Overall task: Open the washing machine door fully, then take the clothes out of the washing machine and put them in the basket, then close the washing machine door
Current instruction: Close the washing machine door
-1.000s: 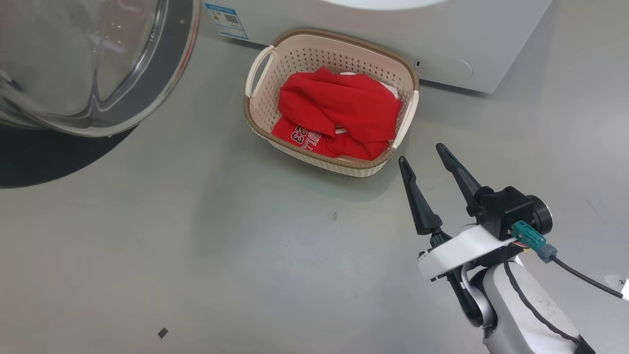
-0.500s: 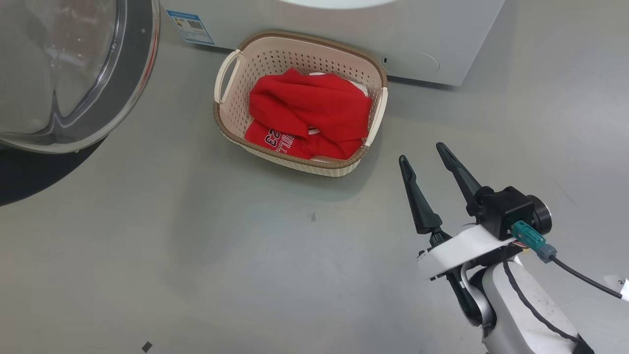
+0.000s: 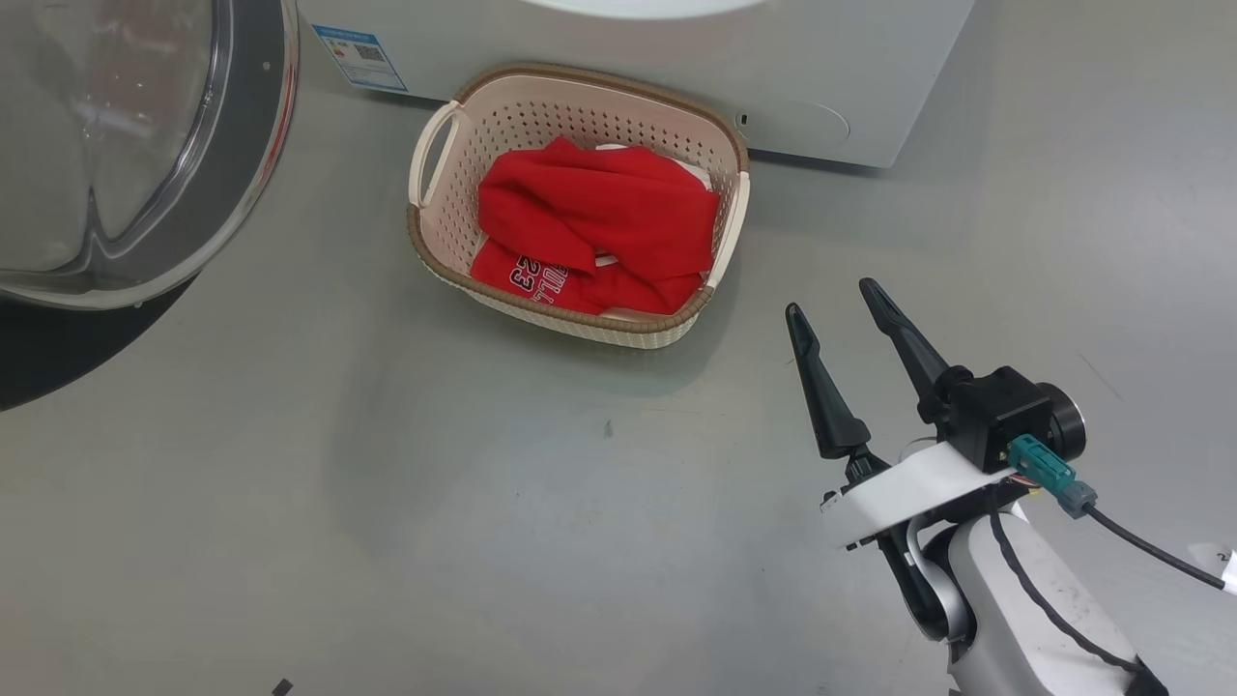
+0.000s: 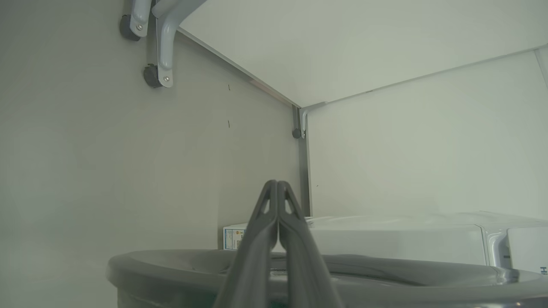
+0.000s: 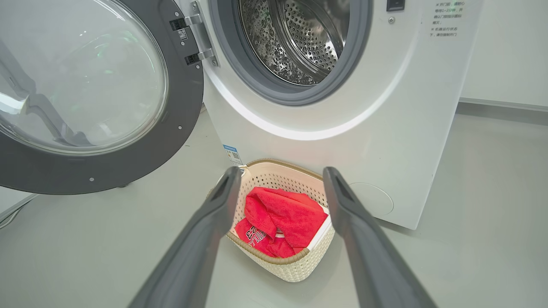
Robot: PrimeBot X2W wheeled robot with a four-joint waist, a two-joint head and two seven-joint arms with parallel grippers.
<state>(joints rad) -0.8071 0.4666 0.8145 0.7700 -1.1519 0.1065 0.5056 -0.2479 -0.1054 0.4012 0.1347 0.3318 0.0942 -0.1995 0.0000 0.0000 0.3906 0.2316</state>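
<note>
**Head view.** The basket [image 3: 580, 116] stands on the grey floor [image 3: 387, 483], just in front of the washing machine [image 3: 821, 68] and to the right of its blue sticker [image 3: 350, 56].

(a) Contents: the clothes [image 3: 599, 217], red fabric bunched in one heap that covers most of the basket's bottom. White lettering shows on a lower fold toward the near-left corner. A strip of white shows at the far-right edge of the heap. The heap lies wholly inside the brown rim.

(b) My right gripper [image 3: 829, 297] hovers over the floor to the right of the basket and nearer to me, apart from it. Its two dark fingers are spread wide and carry nothing.

(c) The washing machine door [image 3: 256, 164] stands swung open at upper left, well apart from the basket, with its clear glass bowl set inside the dark rim.

**Right wrist view.** The basket appears between my spread fingers, with the red heap inside it. Above it is the drum [image 5: 299, 38], its round mouth ringed in grey rubber and uncovered, so the perforated steel wall is in plain sight. The door hangs from hinges at the left of the mouth.

**Left wrist view.** My left gripper [image 4: 277, 185] has its fingers pressed together tip to tip, with no object between them. Below them runs a dark curved rim [image 4: 171, 265]. I cannot tell whether the fingers touch it. The white side of the machine and its sticker lie beyond.
</note>
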